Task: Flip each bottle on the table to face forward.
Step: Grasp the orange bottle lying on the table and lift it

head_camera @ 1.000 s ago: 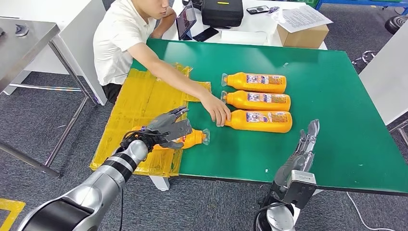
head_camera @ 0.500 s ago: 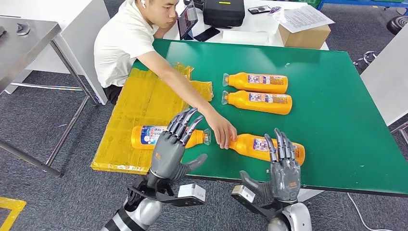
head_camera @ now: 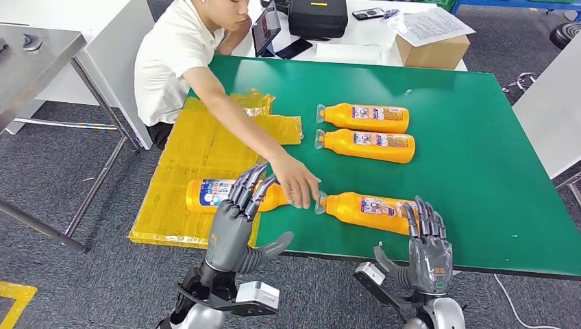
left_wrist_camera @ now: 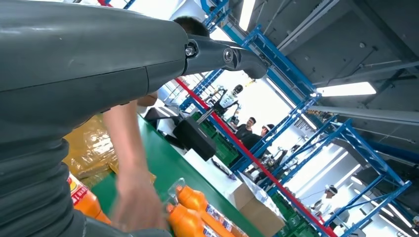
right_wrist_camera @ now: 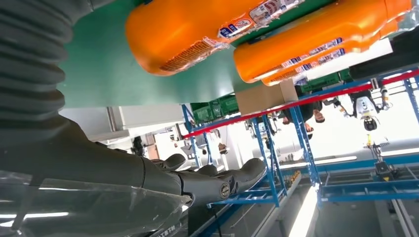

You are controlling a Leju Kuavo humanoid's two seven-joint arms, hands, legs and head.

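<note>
— Left hand, how is it seen?
— Raised at the near edge of the green rectangular table top, fingers spread and pointing away from the robot, thumb held out to the side; nothing is gripped. Its fingertips are seen overlapping the orange plastic bottle with the blue-and-white label, but contact cannot be told.

— And the right hand?
— Also held upright at the table's near edge, fingers apart, nothing held. Just beyond its fingertips the nearest orange bottle on the green surface is seen lying on its side, slightly slanted, cap toward the table's left side.

— Where are the other bottles placed?
— Two more orange bottles are laid side by side toward the middle of the table — the farther one and the one just nearer — both with caps pointing to the table's left. The labelled bottle by the left hand is laid on crinkled yellow plastic sheeting spread over the table's left end.

— Is anyone else at the table?
— A person in a white shirt is seated at the far left corner. One arm is stretched across, and the person's hand is placed at the gap between the two nearest bottles' necks.

— What is behind the table?
— A black case and a brown cardboard box are seen past its far edge.
</note>
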